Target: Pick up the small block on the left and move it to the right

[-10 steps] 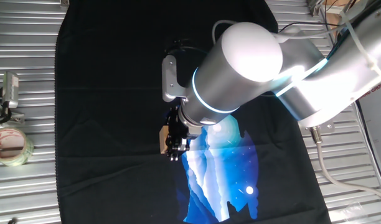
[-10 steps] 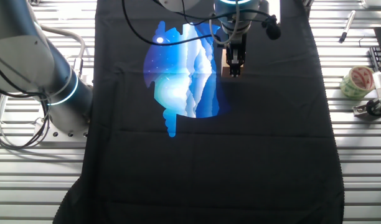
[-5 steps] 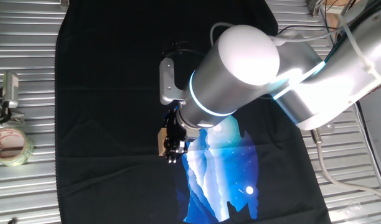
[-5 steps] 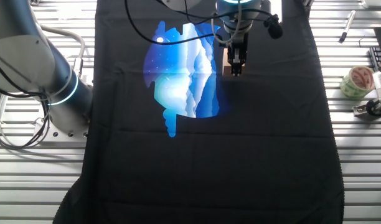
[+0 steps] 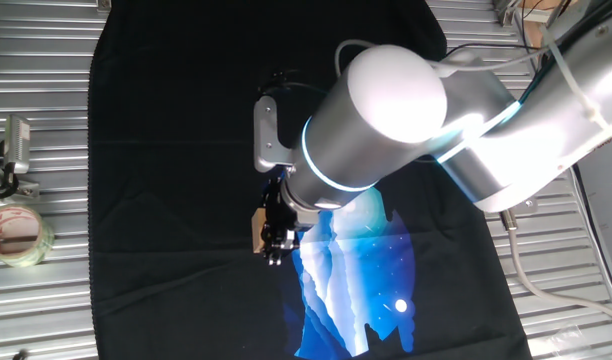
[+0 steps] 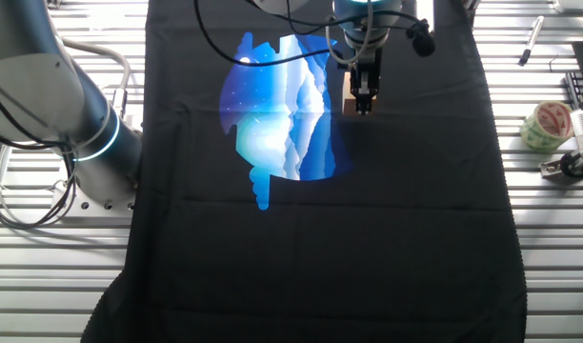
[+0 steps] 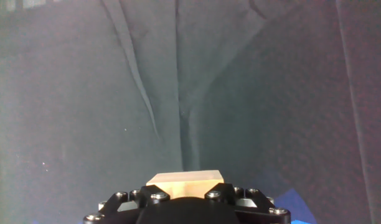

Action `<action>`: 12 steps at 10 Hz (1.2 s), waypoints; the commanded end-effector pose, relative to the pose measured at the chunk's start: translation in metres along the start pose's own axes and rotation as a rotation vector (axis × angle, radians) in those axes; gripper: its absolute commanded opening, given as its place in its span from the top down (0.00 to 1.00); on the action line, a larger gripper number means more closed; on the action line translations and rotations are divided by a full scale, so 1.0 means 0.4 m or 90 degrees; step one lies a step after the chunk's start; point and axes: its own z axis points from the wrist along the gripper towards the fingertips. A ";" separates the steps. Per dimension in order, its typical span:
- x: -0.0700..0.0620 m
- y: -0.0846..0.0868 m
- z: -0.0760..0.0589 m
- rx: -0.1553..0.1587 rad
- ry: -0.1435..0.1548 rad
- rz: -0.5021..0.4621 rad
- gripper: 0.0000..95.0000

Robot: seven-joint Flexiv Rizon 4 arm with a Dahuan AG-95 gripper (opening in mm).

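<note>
1. In one fixed view we see the arm (image 5: 406, 110) reaching over a black cloth (image 5: 166, 150) that covers a ribbed metal table (image 5: 36, 320). Its gripper (image 5: 275, 240) hangs at the left edge of the cloth's blue and white print (image 5: 356, 290), and the small block (image 5: 258, 228) shows as a tan sliver against the fingers' left side. A roll of clear tape (image 5: 16, 235) lies well apart on the bare table at the far left.

2. In the other fixed view we find the gripper (image 6: 361, 95) just right of the print (image 6: 282, 114), with the small block (image 6: 350, 93) caught between its dark fingers. The tape roll (image 6: 547, 126) sits near the right edge.

3. In the hand view we look along the fingers onto creased cloth (image 7: 116, 93). The small block (image 7: 184, 183) sits at the bottom centre, directly above the black, screw-studded gripper body; we take the jaws to be closed on it. Whether it touches the cloth we cannot tell.
</note>
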 end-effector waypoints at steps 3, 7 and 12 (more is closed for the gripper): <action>-0.013 0.020 0.003 0.002 -0.001 0.006 1.00; -0.025 0.047 0.003 0.003 0.002 0.018 1.00; -0.027 0.052 0.004 0.023 -0.005 0.014 1.00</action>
